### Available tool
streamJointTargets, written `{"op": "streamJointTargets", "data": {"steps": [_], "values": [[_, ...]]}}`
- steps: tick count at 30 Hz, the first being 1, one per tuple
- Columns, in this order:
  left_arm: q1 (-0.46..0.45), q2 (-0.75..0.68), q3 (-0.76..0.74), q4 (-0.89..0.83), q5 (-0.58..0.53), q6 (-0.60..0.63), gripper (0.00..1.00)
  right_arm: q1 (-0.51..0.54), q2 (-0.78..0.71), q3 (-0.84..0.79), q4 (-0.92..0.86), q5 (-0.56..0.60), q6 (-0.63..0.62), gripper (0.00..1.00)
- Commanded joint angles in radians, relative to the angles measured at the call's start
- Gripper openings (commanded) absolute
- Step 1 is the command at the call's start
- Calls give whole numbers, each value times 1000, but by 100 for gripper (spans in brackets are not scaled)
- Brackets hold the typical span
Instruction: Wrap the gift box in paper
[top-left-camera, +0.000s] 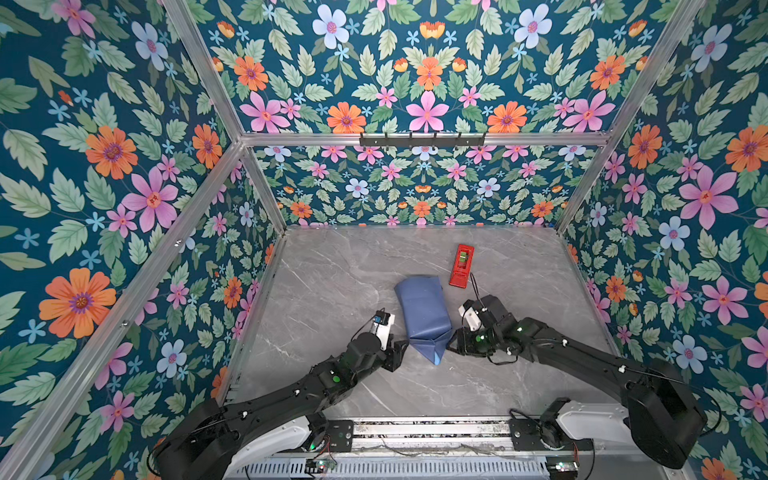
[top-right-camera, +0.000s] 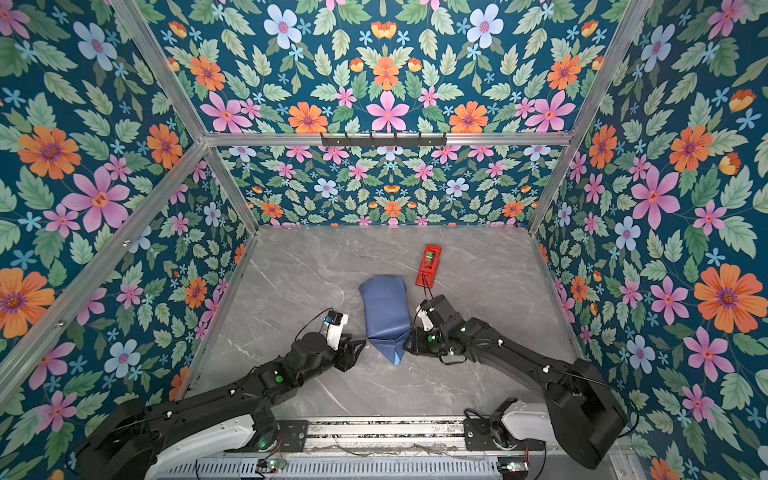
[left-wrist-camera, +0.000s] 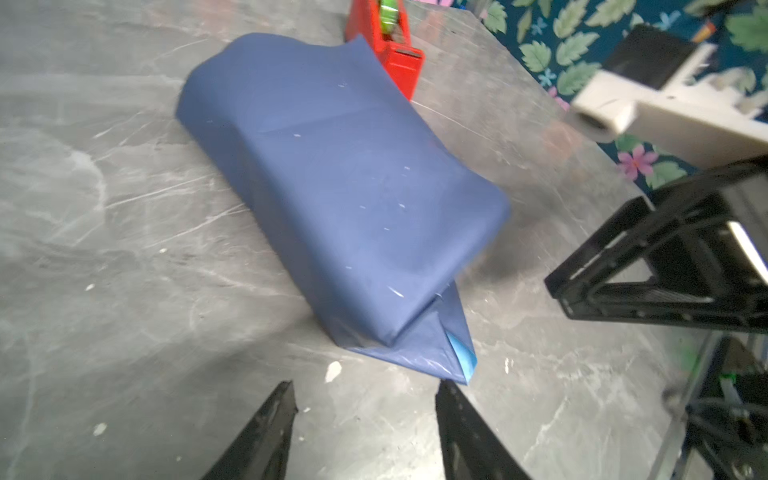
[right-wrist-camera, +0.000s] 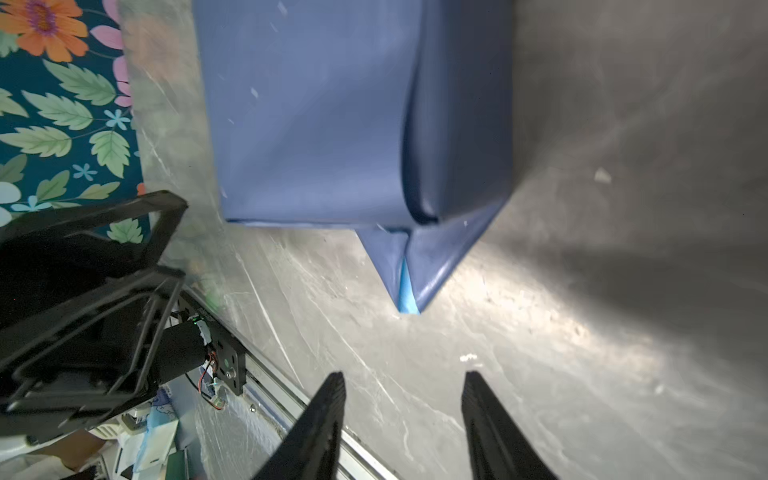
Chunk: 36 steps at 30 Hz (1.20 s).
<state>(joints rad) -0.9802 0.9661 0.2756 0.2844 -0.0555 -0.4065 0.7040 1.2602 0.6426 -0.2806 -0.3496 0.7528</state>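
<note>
From my station I saw the paper (top-left-camera: 422, 316) folded round into a slate-blue parcel near the middle of the table (top-left-camera: 332, 270), its long axis running roughly from 12 to 6 o'clock in both top views. The gift box was hidden inside the wrap. At the parcel's 6 o'clock end the sheet came together in a pointed flap (right-wrist-camera: 409, 274), with a sliver of the light blue face (right-wrist-camera: 405, 297) showing at its tip.

The left gripper (left-wrist-camera: 365, 399) sat low at about 7 o'clock of the parcel, its fingers apart with only bare table between them, the tips close to the flap. The right gripper (right-wrist-camera: 401, 390) was at about 4 o'clock, also spread and empty, just beside the parcel and clear of the flap. The red tape dispenser (top-left-camera: 461, 266) lay at the parcel's 1 o'clock, near its far corner.
</note>
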Motion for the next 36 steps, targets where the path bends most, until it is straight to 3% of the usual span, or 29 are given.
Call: {"op": "streamJointTargets", "data": {"steps": [1, 5, 8, 23, 36], "values": [[-67, 19, -14, 68, -51, 91, 53, 50, 21, -32, 119, 64, 169, 44], [-99, 51, -31, 142, 7, 139, 51, 93, 78, -33, 163, 108, 201, 40], [-107, 84, -45, 189, 61, 222, 54, 113, 126, -17, 165, 140, 207, 39], [-107, -3, -113, 248, -11, 271, 55, 185, 246, 66, 68, 259, 184, 34], [-106, -31, -142, 245, -73, 278, 58, 295, 84, -12, 77, 480, 262, 36]]}}
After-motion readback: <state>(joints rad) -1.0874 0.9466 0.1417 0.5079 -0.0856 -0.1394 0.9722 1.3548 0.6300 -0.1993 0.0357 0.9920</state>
